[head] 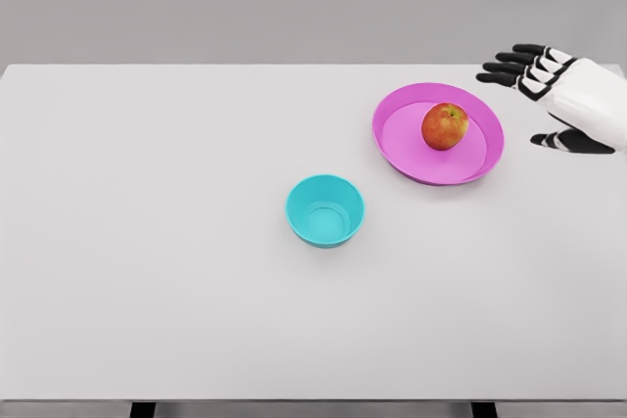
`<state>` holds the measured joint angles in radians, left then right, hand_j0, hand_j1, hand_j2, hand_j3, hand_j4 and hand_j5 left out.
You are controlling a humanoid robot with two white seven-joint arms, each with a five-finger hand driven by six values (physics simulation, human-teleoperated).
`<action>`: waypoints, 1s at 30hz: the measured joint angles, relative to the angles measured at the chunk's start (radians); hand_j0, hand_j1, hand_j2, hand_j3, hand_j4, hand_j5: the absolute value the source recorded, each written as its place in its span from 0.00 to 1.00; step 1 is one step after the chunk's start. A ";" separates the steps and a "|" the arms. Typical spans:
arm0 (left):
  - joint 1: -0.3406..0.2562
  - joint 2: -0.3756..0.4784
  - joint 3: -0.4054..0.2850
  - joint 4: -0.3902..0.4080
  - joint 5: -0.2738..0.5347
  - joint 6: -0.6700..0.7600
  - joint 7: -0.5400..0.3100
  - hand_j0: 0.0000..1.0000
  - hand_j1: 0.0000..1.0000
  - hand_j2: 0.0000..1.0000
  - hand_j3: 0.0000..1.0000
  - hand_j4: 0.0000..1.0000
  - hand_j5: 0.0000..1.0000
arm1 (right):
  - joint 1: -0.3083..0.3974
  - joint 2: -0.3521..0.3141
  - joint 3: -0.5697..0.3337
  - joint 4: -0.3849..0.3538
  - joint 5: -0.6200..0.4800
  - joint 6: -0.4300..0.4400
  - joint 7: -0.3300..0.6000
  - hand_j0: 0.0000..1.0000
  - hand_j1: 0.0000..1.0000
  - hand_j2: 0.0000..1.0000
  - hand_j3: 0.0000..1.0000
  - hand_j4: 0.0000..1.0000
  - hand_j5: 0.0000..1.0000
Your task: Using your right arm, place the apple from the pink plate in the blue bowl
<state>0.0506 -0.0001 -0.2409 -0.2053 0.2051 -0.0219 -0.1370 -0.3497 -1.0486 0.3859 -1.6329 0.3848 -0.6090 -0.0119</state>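
Head view, red-orange apple (445, 126) upright on pink plate (392, 124), right hand (554, 95) released beside it.

The right hand (563, 95) has a glossy white shell with black, segmented fingers (509, 68) and thumb.

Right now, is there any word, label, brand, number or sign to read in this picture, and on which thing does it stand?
None: no text shows in the head view.
The apple, the pink plate, the blue bowl, the white table and the right hand all have plain surfaces with no writing.
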 measured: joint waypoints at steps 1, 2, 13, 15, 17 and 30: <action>0.000 0.000 0.000 0.000 0.000 0.000 0.000 1.00 1.00 1.00 1.00 1.00 1.00 | -0.002 0.000 0.003 -0.002 -0.001 -0.001 0.001 1.00 1.00 1.00 1.00 1.00 1.00; 0.000 0.000 0.000 0.000 0.000 0.000 0.000 1.00 1.00 1.00 1.00 1.00 1.00 | -0.005 0.001 0.004 -0.002 -0.001 -0.001 0.000 1.00 1.00 1.00 1.00 1.00 1.00; 0.000 0.000 0.000 0.000 0.000 0.000 0.000 1.00 1.00 1.00 1.00 1.00 1.00 | -0.348 0.103 0.145 0.231 -0.009 -0.002 0.308 1.00 1.00 1.00 1.00 1.00 1.00; 0.000 0.000 0.000 0.000 0.000 0.000 0.000 1.00 1.00 1.00 1.00 1.00 1.00 | -0.388 0.133 0.187 0.289 -0.009 -0.003 0.386 1.00 1.00 1.00 1.00 1.00 1.00; 0.000 0.000 0.000 0.000 0.000 0.000 0.000 1.00 1.00 1.00 1.00 1.00 1.00 | -0.422 0.158 0.210 0.324 -0.009 -0.003 0.496 1.00 1.00 1.00 1.00 1.00 1.00; 0.000 0.000 0.000 0.000 0.000 0.000 0.000 1.00 1.00 1.00 1.00 1.00 1.00 | -0.565 0.315 0.352 0.491 -0.007 -0.004 0.621 1.00 1.00 1.00 1.00 1.00 1.00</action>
<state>0.0506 0.0000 -0.2408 -0.2054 0.2051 -0.0219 -0.1369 -0.9143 -0.7332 0.7375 -1.1415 0.3779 -0.6132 0.6096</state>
